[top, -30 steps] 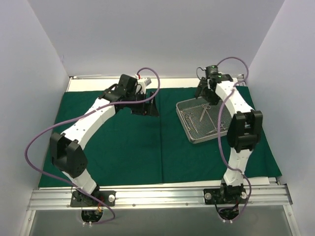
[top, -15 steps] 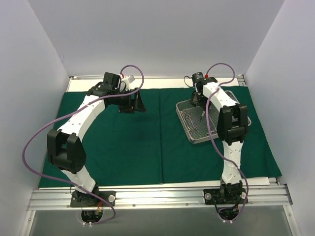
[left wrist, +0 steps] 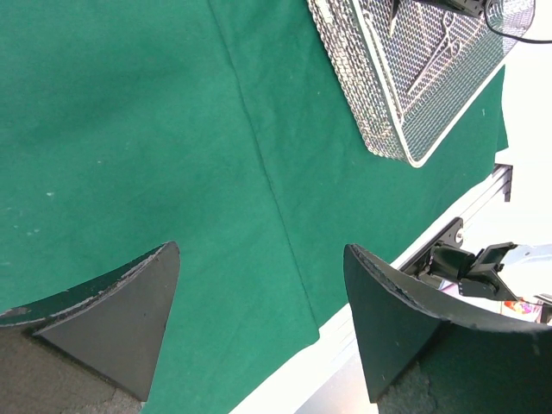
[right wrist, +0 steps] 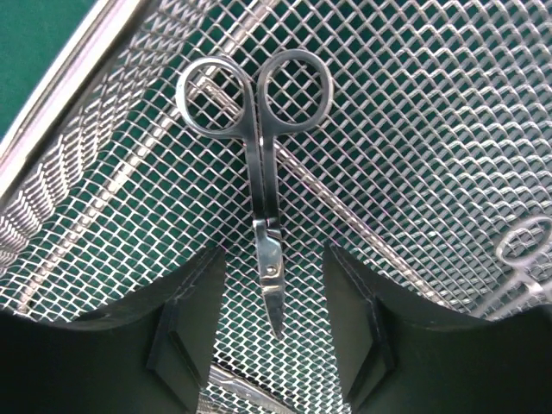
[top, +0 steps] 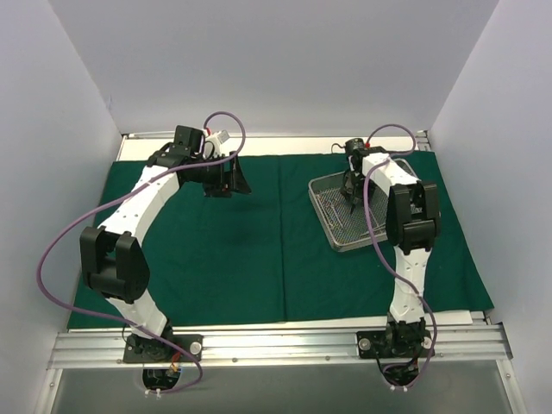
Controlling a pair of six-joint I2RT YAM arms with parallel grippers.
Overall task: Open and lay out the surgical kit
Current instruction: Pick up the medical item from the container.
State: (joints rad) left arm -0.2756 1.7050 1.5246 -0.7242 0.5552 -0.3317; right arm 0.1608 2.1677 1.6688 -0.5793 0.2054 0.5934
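The dark green drape (top: pixel 241 259) lies spread flat over the table. On its right half sits the silver wire-mesh tray (top: pixel 338 248). My right gripper (top: pixel 352 195) reaches down into the tray's far left part. In the right wrist view its jaws (right wrist: pixel 274 259) stand part open on either side of the blades of small steel scissors (right wrist: pixel 263 198), a gap on each side and nothing gripped. The scissors lie flat on the mesh (right wrist: pixel 414 129). My left gripper (top: pixel 228 179) hangs open over the drape (left wrist: pixel 129 129) at the back, nothing between its fingers (left wrist: pixel 260 250).
More steel instruments lie in the tray: a ring handle (right wrist: pixel 526 246) at the right and another tool (right wrist: pixel 233 379) under the jaws. White walls close in left, right and back. An aluminium rail (top: pixel 276 341) runs along the near edge.
My right gripper has dropped into the tray over the scissors and its jaws have narrowed. My left arm has swung left and back over the drape, still open.
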